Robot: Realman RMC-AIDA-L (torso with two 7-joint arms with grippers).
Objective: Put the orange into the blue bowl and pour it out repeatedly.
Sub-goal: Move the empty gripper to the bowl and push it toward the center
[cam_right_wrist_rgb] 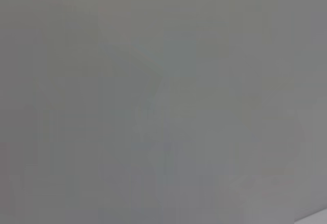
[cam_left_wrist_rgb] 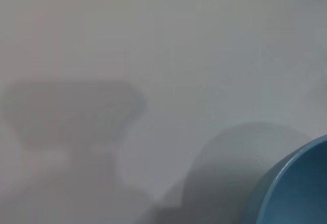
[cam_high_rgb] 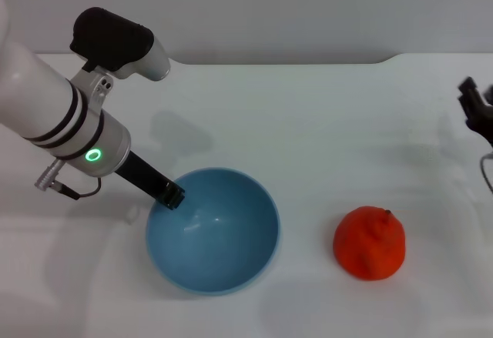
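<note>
My left pincer (cam_high_rgb: 172, 196) is gripping the blue bowl (cam_high_rgb: 213, 231) at its rim; the lumpy orange (cam_high_rgb: 370, 243) is sitting apart on the worktop (cam_high_rgb: 323, 115).

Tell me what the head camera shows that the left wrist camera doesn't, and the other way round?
Only the head view shows the orange lying on the white table to the right of the bowl and apart from it, the left end effector at the bowl's rim on its left, and the right end effector off at the table's right edge. Only the left wrist view shows a big soft shadow on the table close up. Both show the blue bowl; the wrist view catches just one edge of it.
</note>
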